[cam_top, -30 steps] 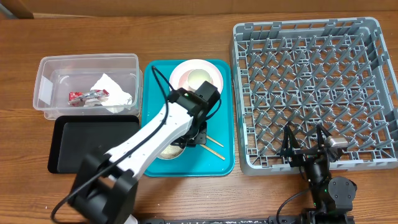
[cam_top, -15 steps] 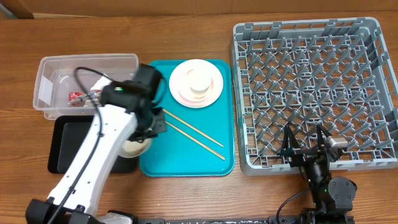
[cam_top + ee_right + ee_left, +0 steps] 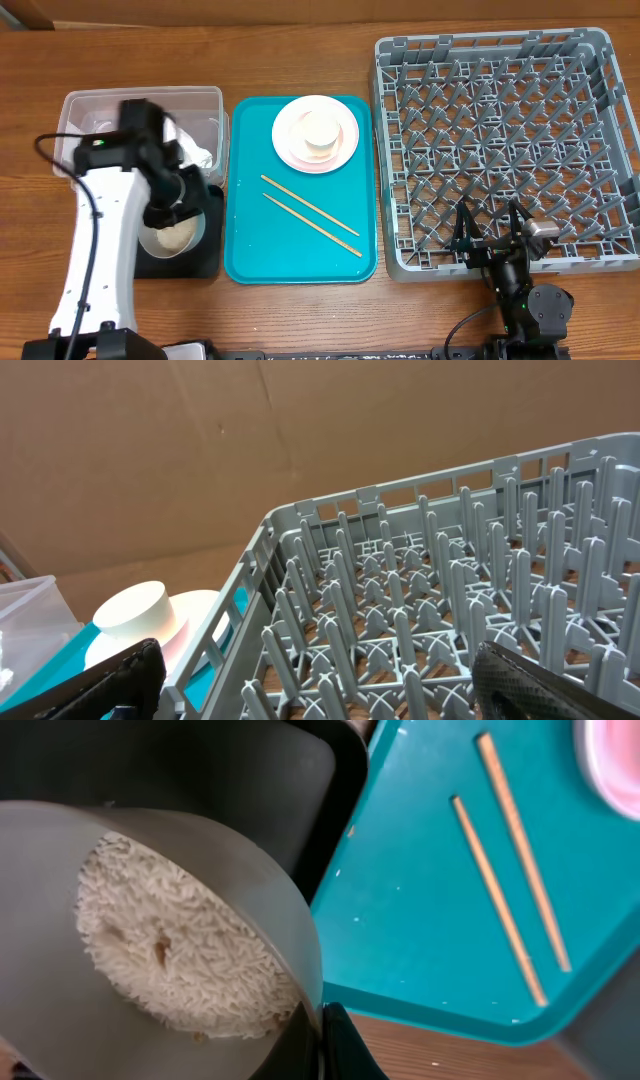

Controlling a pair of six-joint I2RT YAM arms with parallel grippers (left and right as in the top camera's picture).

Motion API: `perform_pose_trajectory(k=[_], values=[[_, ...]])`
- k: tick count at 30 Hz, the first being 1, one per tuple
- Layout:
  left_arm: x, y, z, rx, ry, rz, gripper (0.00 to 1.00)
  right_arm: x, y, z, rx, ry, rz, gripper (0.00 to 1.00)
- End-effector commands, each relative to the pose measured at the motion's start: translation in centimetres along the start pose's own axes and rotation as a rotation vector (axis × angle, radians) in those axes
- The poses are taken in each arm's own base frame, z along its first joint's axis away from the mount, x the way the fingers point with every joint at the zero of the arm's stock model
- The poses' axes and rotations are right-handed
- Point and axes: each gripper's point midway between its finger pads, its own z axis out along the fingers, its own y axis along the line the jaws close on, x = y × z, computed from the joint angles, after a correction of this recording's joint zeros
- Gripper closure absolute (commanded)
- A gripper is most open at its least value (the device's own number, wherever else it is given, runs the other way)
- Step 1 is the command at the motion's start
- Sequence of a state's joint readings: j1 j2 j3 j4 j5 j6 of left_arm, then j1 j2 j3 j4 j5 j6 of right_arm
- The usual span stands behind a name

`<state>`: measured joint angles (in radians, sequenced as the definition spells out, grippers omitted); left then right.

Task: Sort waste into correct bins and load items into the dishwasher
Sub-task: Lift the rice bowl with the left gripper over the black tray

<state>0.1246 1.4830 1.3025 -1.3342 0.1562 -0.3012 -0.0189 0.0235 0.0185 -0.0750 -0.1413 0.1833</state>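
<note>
1. Your left arm has swung leftward off the teal tray (image 3: 250, 255) since a second ago. Its left gripper (image 3: 318, 1038) now sits over the black tray (image 3: 208, 262), where half a second back it straddled the edge between the two trays.
2. That gripper is still pinched on the rim of a pale bowl (image 3: 172, 233). The wrist view shows one finger inside the wall and one outside.
3. The bowl came along with the arm, and the cake of white rice (image 3: 180, 955) is still packed inside it. The bowl's base hangs above the black tray.
4. With the arm gone, both chopsticks (image 3: 310, 212) now show in full. They lie side by side on a slant in the middle of the teal tray, apart from each other.
5. The pink plate (image 3: 346, 140) has not shifted. It sits at the far end of the teal tray with the small white cup (image 3: 318, 131) standing on it.
6. The clear tub (image 3: 72, 145) lies just behind the black tray. Your arm now covers much of it, and only part of the white napkin (image 3: 196, 150) shows.
7. Your right gripper (image 3: 489, 228) has not moved. It hangs at the near edge of the grey dish rack (image 3: 500, 130) with its fingers spread wide and nothing between them.
</note>
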Motion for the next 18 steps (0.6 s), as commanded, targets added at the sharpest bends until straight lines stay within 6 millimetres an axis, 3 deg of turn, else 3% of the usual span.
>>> perform_pose_trajectory(k=[1,12,18], values=[[-1.0,-0.9,-1.4,0.155,-0.039,0.030,0.96,0.3,-0.2,0.1,0.006,0.003,0.005,0.00],[-3.8,0.3,-2.8,0.376,-0.130,-0.042,0.96,0.3,-0.2,0.1,0.006,0.003,0.005,0.00],[-4.8,0.8,-2.2,0.479,-0.170,-0.083,0.96,0.3,-0.2,0.1,0.006,0.003,0.005,0.00]])
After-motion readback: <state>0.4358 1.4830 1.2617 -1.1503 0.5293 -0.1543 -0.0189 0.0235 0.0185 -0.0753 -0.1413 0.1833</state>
